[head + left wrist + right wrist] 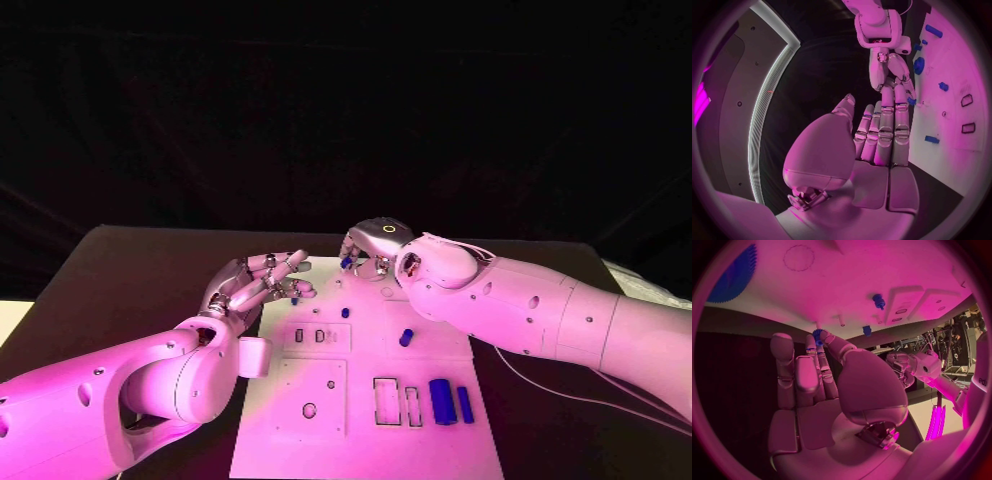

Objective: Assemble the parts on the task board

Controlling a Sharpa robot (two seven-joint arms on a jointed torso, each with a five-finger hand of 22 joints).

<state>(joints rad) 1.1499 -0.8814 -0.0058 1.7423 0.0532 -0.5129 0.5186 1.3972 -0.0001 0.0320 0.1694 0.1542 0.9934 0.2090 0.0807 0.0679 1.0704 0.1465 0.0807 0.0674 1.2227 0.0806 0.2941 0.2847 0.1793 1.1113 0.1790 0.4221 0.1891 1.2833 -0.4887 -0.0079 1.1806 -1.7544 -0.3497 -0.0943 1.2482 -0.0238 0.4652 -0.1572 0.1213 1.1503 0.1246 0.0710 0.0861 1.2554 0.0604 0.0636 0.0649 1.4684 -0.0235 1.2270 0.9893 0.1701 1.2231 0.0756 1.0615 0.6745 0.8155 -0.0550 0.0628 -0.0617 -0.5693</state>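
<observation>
The white task board (433, 445) lies in the middle of the black table. My right hand (378, 250) hovers over the board's far edge. Its thumb and a finger pinch a small blue part (819, 335), which also appears as the small blue part (912, 101). My left hand (260, 282) is at the board's far left corner, fingers stretched out and apart, holding nothing. Blue parts lie on the board: a short peg (345, 312), a tilted piece (407, 337) and two long bars (443, 400) near the right edge. A large blue gear (732, 275) sits on the board under the right forearm.
Empty rectangular slots (387, 402) sit beside the two bars, and a round hole (309, 410) lies in the near left plate. A blue peg (878, 301) stands upright in the board. Black table (130, 290) stretches on both sides.
</observation>
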